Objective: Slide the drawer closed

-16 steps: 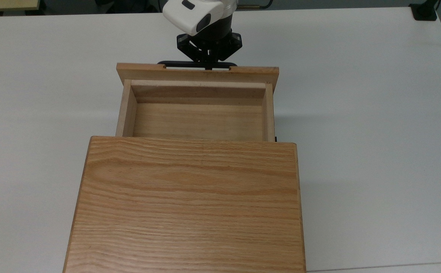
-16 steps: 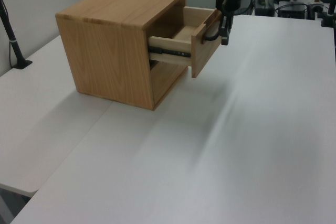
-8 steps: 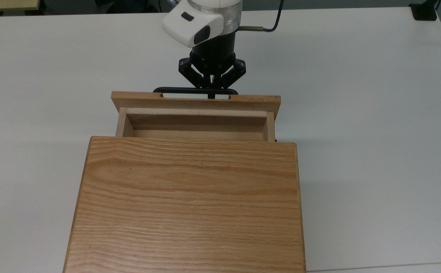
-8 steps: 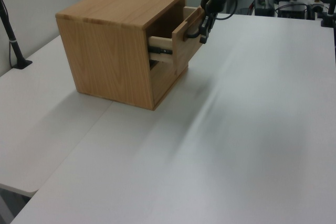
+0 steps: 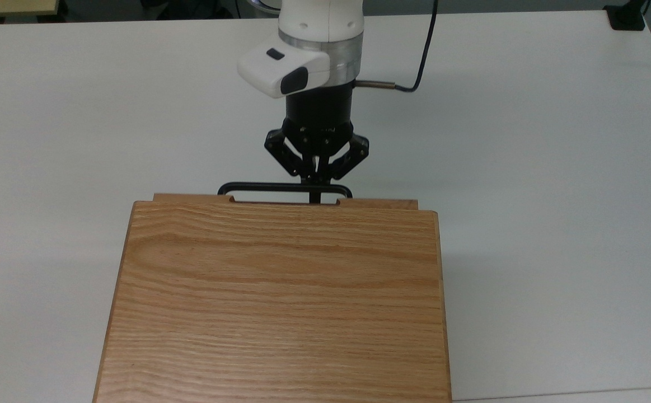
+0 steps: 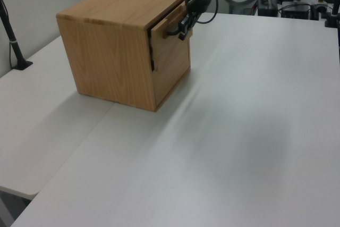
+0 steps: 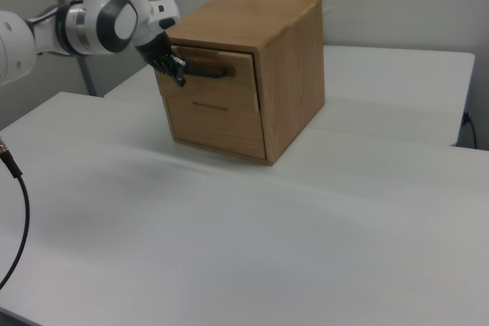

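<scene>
Drawer (image 5: 286, 200) nearly home in cabinet (image 5: 280, 296): we see its front a sliver proud. Gripper (image 5: 317, 187) clenched on handle (image 5: 258, 186). Left: last nudge, release.

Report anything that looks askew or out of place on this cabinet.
Only the drawer: its front stands slightly proud of the cabinet, a dark gap visible in the left view. The gripper is at its black handle. Nothing looks damaged.
</scene>
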Tool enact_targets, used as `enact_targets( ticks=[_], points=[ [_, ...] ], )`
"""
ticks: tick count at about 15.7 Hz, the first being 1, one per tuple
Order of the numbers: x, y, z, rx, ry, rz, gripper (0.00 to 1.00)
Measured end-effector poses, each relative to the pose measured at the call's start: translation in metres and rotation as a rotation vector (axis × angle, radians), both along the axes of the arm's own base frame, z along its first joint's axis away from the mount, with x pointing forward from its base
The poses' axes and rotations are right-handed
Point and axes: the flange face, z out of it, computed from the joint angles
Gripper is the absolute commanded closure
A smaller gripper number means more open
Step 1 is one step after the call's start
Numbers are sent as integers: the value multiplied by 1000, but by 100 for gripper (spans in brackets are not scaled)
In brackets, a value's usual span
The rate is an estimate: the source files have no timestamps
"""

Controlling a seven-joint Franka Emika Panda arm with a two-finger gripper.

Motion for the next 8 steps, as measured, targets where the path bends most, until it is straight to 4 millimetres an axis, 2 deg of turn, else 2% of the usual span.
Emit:
enact_targets(
  ticks=[3, 8],
  points=[
    [10, -1, -8, 7, -52, -3, 100],
    [11, -2, -8, 8, -59, -5, 99]
  ],
)
